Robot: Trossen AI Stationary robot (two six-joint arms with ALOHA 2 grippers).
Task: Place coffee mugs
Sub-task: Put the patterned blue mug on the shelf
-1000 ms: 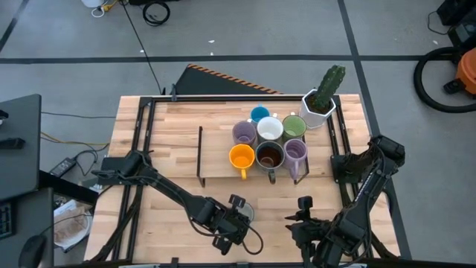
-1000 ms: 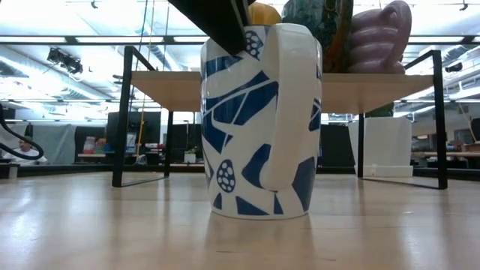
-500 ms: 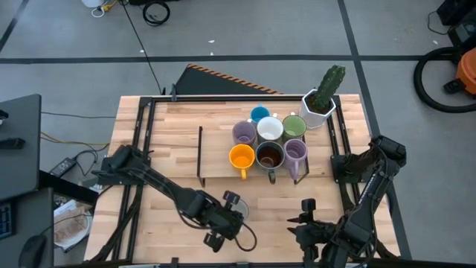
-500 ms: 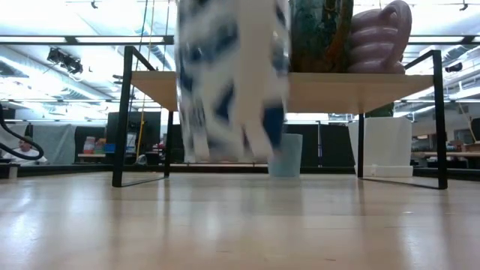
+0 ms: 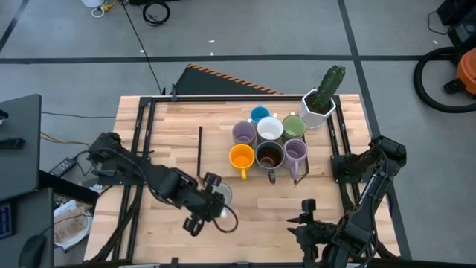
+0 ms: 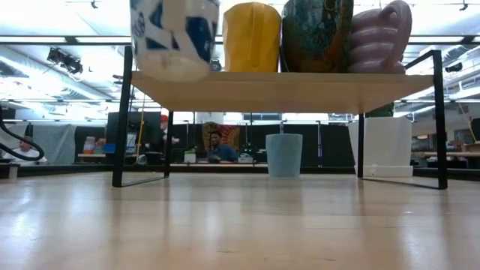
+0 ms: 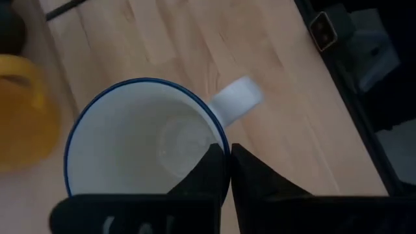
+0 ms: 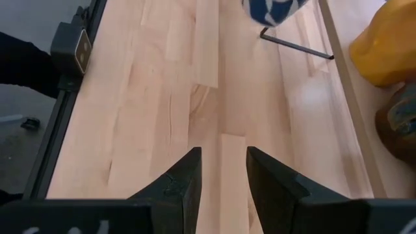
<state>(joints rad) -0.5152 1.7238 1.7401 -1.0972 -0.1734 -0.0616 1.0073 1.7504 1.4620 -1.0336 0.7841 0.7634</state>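
Your left hand [image 7: 229, 170] is pinched tight on the rim of the blue-and-white mug [image 7: 146, 146], lifted off the desk [image 5: 260, 208]; your right hand [image 8: 222, 170] waits part-open, empty.

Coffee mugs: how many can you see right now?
8. Six on the shelf: white, green, two lavender, orange, dark brown. One blue, on the desk behind the shelf. One blue-and-white mug, lifted, in the left gripper.

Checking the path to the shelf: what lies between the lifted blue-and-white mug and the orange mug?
Nothing, as seen in the high view. The left claw is shut on the blue-and-white mug's rim; the orange mug stands just beside that mug.
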